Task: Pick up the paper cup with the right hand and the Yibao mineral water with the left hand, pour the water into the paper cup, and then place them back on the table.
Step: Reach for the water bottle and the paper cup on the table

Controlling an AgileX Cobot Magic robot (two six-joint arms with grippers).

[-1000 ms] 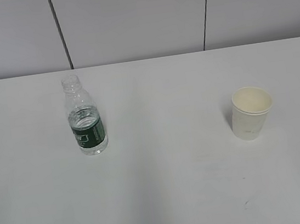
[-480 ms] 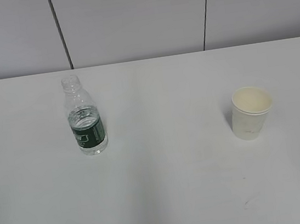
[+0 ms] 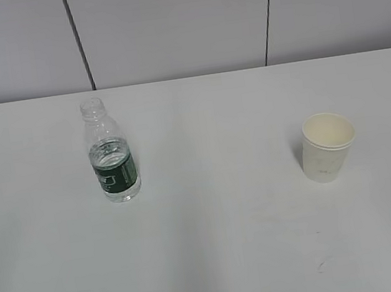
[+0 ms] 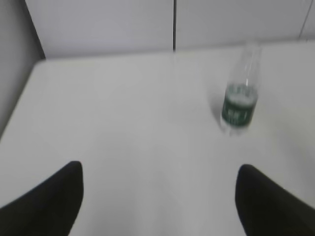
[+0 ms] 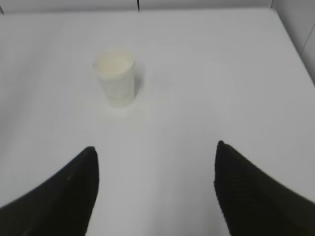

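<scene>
White tabletop fills most of every view, and the table [image 3: 217, 258] carries only two things, set well apart. On the left stands the Yibao mineral water [image 3: 111, 153], upright, uncapped, with water showing inside the dark green label band. On the right stands the paper cup [image 3: 327, 146], upright with its cream inside facing up and apparently dry. That spacing seems deliberate: each item sits on the side of the arm meant to take it, so neither has to reach across the middle.

Neither arm appears in the exterior view. Seen from the left wrist camera, the left hand [image 4: 157, 201] has its two black fingers spread wide and released, gripping nothing; the bottle [image 4: 239, 96] lies farther off and right of the gap between them. From the right wrist camera, the right hand [image 5: 155, 191] is likewise spread and empty, with the cup [image 5: 115, 76] farther off and left of its gap.

My reading is that the task has barely begun: both grippers look poised for an approach, each needing to swing inward to centre its target before closing. The light cup may tip if nudged off-centre.
</scene>
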